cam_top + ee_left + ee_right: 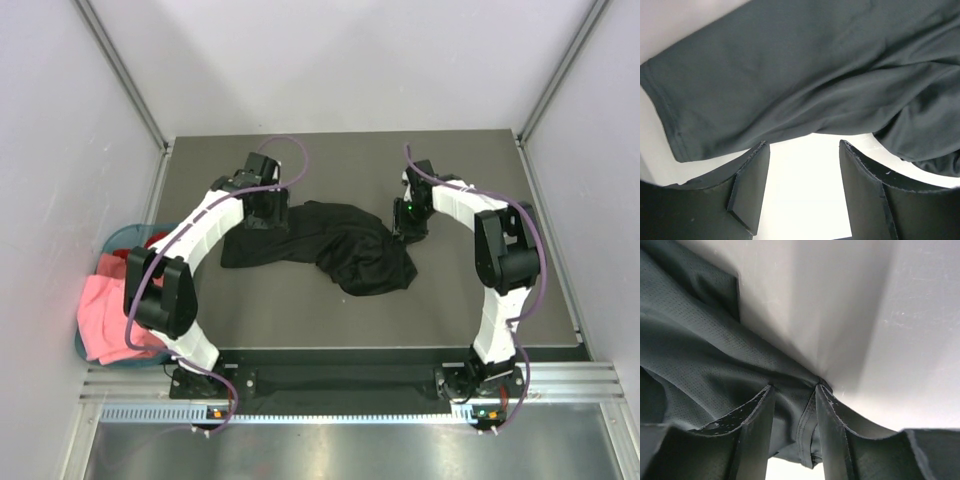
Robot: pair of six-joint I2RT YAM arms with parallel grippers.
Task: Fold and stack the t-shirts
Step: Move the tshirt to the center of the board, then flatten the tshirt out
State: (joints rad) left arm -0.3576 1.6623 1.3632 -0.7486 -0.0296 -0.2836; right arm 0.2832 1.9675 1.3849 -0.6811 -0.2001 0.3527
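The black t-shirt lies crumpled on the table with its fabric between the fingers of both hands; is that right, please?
Not quite. Only the right hand has fabric of the black t-shirt between its fingers. The left wrist view shows the left hand open, with bare table between its fingers and the shirt just beyond their tips. The shirt is indeed crumpled on the table.

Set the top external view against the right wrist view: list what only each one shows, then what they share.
Top external only: the left gripper by the black t-shirt's left end, and the teal basket holding a pink t-shirt. Right wrist only: a hemmed fold of that shirt between the right gripper's jaws. Both: the black t-shirt and the table.
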